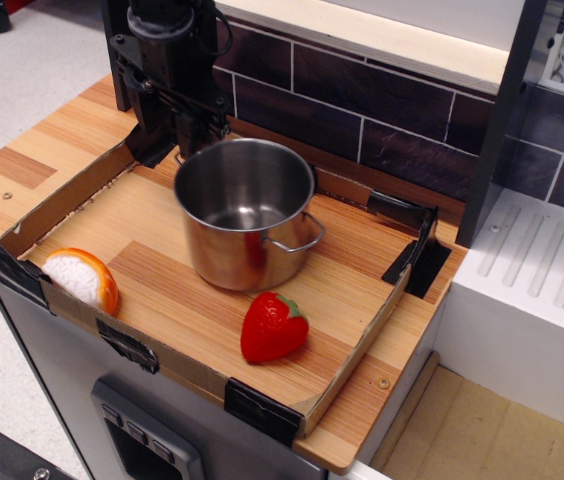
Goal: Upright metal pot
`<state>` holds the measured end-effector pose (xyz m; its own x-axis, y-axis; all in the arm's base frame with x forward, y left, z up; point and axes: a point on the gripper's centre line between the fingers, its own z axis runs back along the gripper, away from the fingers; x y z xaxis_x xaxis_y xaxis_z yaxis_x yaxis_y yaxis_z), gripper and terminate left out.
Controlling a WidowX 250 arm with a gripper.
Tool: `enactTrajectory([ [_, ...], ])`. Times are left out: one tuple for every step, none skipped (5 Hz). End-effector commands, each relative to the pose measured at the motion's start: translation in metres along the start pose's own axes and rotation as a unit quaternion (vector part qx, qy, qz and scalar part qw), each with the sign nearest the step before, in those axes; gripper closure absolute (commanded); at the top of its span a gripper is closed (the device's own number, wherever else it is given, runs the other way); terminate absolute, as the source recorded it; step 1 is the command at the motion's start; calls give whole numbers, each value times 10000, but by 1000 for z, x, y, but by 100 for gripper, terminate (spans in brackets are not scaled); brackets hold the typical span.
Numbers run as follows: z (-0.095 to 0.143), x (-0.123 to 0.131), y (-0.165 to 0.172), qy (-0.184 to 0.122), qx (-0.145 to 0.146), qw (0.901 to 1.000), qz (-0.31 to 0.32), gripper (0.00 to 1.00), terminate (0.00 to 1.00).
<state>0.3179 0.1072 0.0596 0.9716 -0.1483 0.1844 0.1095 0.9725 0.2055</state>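
— Where is the metal pot from you right now?

— It stands on its base on the table, inside the low cardboard border, mouth facing up. From my gripper it lies toward the front and right of the view; I sit at its back-left, just beside the rim there. The pot's axis runs straight up and down, and one wire handle sticks out on the front-right side, away from me.

— Are you holding it?

— I cannot tell. My fingers are dark against a dark wall and the rim hides their tips, so whether they pinch the rim or are spread apart is not clear.

— What does the next move turn on?

— In my judgement the pot looks upright, so I would lift straight up and back, away from the rim. The strawberry is just in front of the pot, and the orange piece is well apart at the front left.
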Motion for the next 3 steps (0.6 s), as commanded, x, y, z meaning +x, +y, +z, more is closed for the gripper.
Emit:
enactTrajectory([
  [37,5,20,-14,267,9993,273,0,0],
  [71,11,19,92,124,9987,488,0,0],
  [92,15,15,140,-381,9976,561,0,100],
])
